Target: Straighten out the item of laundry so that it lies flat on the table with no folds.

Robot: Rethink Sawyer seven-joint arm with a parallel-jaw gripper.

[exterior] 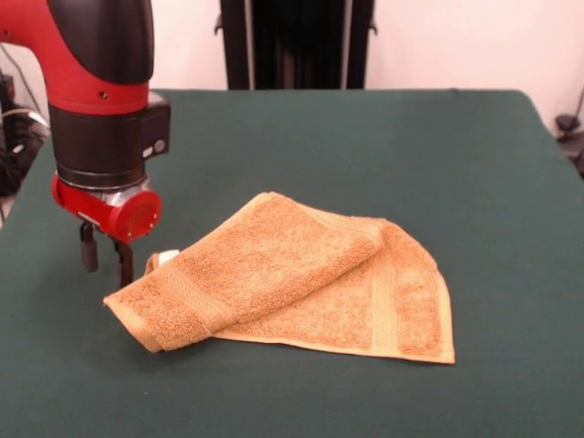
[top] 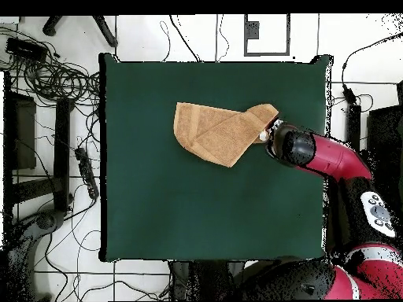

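Cloth [exterior: 301, 278] lay folded over on table [exterior: 456, 164] | my gripper [exterior: 105, 262] hung beside its corner, fingers apart, empty | best to pinch top layer only, peel back.

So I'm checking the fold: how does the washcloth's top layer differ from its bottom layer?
The washcloth is doubled over. Its top layer runs diagonally, ending in a raised corner near the gripper; the bottom layer lies flat on the green table, its hemmed edge exposed. Both are orange-tan terry with a woven band.
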